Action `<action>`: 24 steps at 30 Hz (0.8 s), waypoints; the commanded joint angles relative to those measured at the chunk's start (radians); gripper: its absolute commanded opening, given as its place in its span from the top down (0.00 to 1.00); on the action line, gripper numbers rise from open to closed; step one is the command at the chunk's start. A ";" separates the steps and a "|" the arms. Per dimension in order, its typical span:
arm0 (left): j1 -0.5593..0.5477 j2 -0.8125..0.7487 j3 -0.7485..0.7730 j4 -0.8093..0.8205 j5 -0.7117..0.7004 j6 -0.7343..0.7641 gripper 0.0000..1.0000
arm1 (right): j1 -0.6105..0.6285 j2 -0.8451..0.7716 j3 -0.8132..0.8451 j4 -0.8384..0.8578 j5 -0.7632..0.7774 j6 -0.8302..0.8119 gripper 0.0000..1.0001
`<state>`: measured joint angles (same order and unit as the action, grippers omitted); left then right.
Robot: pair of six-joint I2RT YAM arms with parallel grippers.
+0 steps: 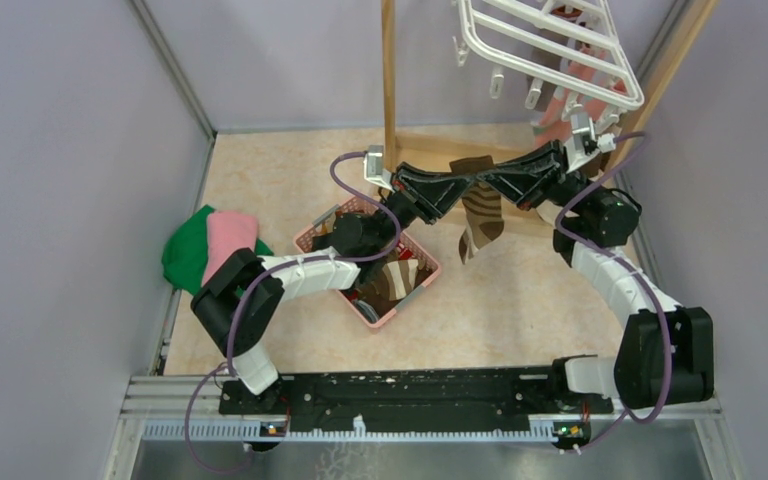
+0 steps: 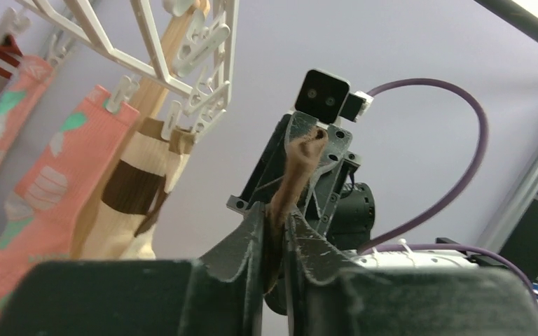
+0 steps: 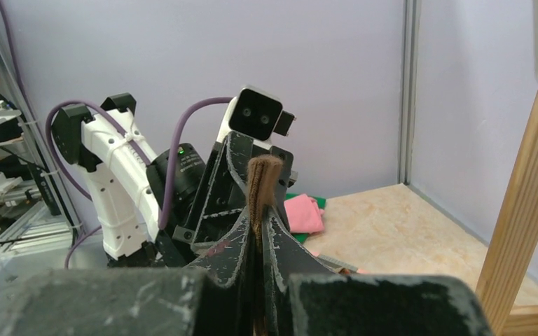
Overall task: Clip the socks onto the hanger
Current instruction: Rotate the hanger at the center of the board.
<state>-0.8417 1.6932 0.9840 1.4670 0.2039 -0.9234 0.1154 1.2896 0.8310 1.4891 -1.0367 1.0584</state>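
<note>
Fabric of brown sock (image 1: 482, 215) sits clamped in right gripper (image 3: 258, 222); left gripper (image 2: 277, 225) flanks it, grip unclear.

left gripper (image 1: 463, 184) raised, jaws narrow | right gripper (image 1: 491, 180) raised, clamped tight | tips nose to nose

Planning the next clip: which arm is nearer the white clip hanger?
Right. The right arm has its wrist beside the hanger's near corner; the left arm lies over the pink basket, farther left.
</note>
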 commanded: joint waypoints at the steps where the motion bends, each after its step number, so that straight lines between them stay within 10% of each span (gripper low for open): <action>1: -0.007 -0.040 -0.008 0.326 0.051 0.016 0.71 | -0.055 -0.044 0.022 0.120 -0.044 0.064 1.00; 11: 0.082 -0.139 -0.119 0.140 0.457 0.320 0.04 | -0.254 -0.172 -0.020 -0.014 -0.353 0.024 1.00; 17: 0.150 -0.032 0.115 -0.001 0.672 0.340 0.01 | -0.411 -0.234 -0.065 -0.217 -0.453 -0.065 1.00; 24: 0.134 0.135 0.317 -0.022 0.600 0.267 0.02 | -0.589 -0.262 -0.105 -0.375 -0.532 -0.151 1.00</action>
<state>-0.6910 1.7466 1.2167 1.4425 0.8036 -0.6216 -0.4015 1.0538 0.7292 1.2392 -1.5028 1.0004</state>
